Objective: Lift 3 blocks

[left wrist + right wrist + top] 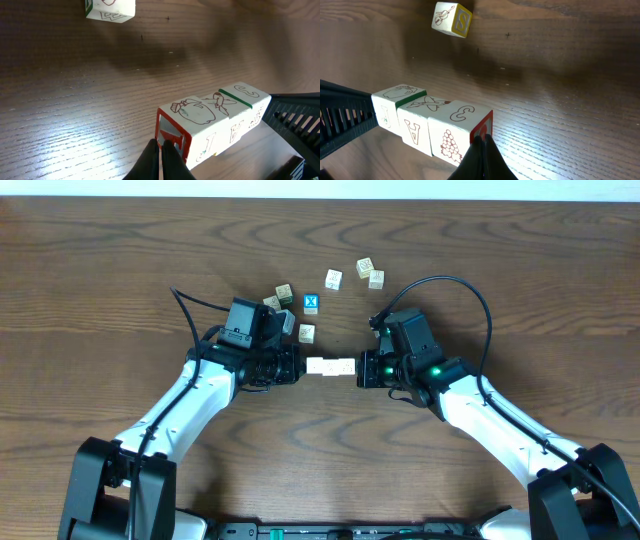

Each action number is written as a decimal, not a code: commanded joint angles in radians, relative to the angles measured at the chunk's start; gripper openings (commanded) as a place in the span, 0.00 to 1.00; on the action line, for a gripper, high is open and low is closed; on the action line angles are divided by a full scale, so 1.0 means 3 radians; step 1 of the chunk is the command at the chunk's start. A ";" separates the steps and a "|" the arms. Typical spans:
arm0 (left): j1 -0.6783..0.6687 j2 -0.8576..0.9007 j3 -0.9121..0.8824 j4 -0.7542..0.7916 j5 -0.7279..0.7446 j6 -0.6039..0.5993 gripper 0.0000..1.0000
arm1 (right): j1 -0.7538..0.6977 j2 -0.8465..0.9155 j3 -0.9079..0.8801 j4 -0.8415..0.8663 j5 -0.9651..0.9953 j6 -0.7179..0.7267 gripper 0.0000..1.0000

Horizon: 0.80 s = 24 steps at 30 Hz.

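Observation:
Three cream-white blocks [330, 366] form one straight row between my two grippers near the middle of the table. My left gripper [303, 366] is shut, its closed fingertips [156, 152] pressed against the red-framed end face of the row [215, 120]. My right gripper [358, 368] is also shut, its tips [479, 150] pushing on the opposite red end. The right wrist view shows the row's blocks side by side [420, 120]. The row looks squeezed between both arms and seems to hang well above the wood, with shadow under it.
Several loose cubes lie beyond the grippers: a blue cube with a white X [311, 303], one close behind the left gripper [306, 333], and others farther back [333, 279] [371, 273] [280, 297]. A yellow-faced S cube [452, 19] lies behind the row.

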 commanded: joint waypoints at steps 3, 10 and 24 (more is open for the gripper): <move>-0.0140 -0.0069 0.0217 0.0070 0.0670 -0.0033 0.07 | 0.0163 -0.0146 0.0182 0.0100 -0.0792 -0.0036 0.01; -0.0140 -0.0069 0.0217 0.0070 0.0671 -0.0060 0.07 | 0.0163 -0.0153 0.0182 0.0100 -0.0791 -0.0037 0.01; -0.0140 -0.0113 0.0228 0.0070 0.0673 -0.0109 0.07 | 0.0163 -0.0153 0.0182 0.0097 -0.0790 -0.0048 0.01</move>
